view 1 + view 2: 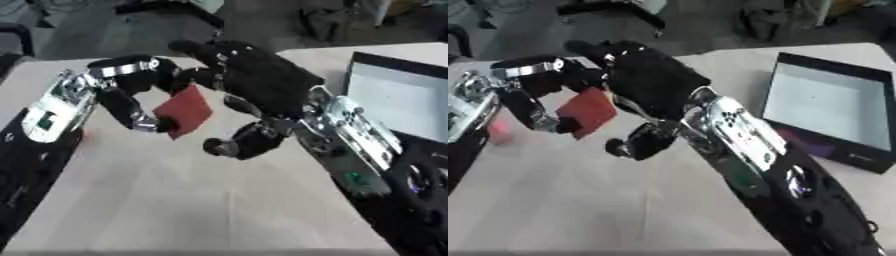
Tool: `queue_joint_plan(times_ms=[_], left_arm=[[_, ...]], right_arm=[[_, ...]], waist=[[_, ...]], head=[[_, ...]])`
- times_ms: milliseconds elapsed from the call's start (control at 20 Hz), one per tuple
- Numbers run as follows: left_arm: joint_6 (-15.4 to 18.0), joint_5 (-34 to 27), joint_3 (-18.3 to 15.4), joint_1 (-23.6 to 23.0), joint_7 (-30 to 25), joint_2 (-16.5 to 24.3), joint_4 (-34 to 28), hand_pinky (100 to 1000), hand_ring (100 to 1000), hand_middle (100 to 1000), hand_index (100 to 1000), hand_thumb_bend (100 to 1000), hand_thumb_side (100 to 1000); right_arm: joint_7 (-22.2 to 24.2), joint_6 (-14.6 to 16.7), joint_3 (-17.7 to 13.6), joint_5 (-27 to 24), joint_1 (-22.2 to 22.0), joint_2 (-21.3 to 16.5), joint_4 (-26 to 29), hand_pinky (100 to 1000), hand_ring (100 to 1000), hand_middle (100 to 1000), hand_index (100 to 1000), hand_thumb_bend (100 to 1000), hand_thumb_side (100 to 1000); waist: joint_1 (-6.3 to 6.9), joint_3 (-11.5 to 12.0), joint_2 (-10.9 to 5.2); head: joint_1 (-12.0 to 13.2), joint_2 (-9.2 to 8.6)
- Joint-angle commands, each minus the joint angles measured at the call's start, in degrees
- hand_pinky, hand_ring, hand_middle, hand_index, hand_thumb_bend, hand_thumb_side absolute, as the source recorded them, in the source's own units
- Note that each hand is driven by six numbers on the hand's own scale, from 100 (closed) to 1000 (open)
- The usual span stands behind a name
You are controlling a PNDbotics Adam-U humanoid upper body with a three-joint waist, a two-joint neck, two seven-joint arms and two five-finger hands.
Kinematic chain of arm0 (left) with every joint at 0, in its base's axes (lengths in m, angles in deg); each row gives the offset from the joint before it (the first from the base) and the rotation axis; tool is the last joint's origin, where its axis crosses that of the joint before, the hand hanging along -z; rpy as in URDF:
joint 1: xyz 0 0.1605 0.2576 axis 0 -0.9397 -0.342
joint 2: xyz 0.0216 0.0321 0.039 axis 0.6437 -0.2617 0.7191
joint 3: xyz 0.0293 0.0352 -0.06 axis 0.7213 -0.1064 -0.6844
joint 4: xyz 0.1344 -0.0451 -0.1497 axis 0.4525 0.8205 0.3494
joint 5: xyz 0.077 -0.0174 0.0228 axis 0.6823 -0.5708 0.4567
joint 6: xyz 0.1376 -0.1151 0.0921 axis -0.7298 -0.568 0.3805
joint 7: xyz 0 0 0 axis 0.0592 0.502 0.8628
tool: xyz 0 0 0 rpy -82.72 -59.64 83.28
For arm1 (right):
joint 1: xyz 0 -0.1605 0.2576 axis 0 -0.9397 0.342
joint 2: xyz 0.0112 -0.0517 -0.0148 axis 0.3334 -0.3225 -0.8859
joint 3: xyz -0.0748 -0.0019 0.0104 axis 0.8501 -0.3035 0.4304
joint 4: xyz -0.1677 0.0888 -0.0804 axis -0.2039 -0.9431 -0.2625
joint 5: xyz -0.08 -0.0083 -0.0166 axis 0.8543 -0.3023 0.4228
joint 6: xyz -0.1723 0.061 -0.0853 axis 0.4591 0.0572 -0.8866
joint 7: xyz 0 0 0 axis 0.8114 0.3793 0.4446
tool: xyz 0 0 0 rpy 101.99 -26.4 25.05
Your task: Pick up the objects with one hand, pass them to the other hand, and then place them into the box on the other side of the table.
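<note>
Beige tabletop [192,200], plain and matte, lying a bit askew in both eye views. Dark grey floor beyond the far edge, with black chair or stand legs [614,12] and some dark clutter that can't be made out. On the robot's right side of the table sits a shallow box [833,107] with a black rim and a pale grey inside; nothing visible in it. A small reddish thing [499,131] lies on the table by the left arm, blurred, shape unclear.

Both arms meet over the middle of the table, raised off the surface. A red block is held up in the air between the two hands, tilted on one corner like a diamond. Left hand [131,95] comes from the left, fingers curled into a hook, one fingertip [156,122] pinching the block's lower left edge. Right hand [254,75] comes from the right, black palm just beside and partly behind the block's upper right edge, fingers extended; thumb [236,142] hangs lower, apart from the block. Can't tell whether the right hand's fingers actually touch the block. Block is well apart from the box.
</note>
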Motion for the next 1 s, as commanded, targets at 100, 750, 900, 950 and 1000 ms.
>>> queue_joint_plan(times_ms=[100,750,900,950,1000], left_arm=[[-0.75,-0.65,0.38,1.74,-0.07,-0.07,-1.37,511,455,444,552,169,224],[-1.81,-1.26,0.58,2.36,-0.07,-1.26,-1.52,510,456,445,553,180,231],[-1.87,-1.03,0.63,2.22,-0.07,-1.17,-1.44,513,462,454,564,202,250],[-1.83,-0.88,0.61,2.17,-0.07,-1.11,-1.39,515,468,464,574,219,266],[-1.74,-0.66,0.52,2.12,-0.07,-1.03,-1.29,516,470,467,578,234,278]], right_arm=[[-0.88,0.0,-0.31,1.01,0.52,0.41,-0.65,882,908,1000,834,535,220],[-4.17,-0.03,0.13,1.79,0.02,0.91,-2.55,858,902,1000,527,430,167],[-6.45,-0.76,-0.23,0.73,-0.02,0.88,-2.05,834,886,1000,403,339,158],[-7.33,-1.04,-0.3,0.21,-0.06,0.85,-1.95,824,878,1000,362,363,147],[-8.24,-1.29,-0.33,-0.3,-0.1,0.81,-1.92,821,876,1000,349,371,141]], waist=[[0.02,0.1,-0.65],[0.05,-0.22,-0.59],[0.04,-0.28,-0.58],[0.04,-0.29,-0.58],[0.04,-0.3,-0.58]], head=[[-0.27,-0.13],[-0.57,-0.13],[-0.54,-0.13],[-0.54,-0.13],[-0.53,-0.13]])
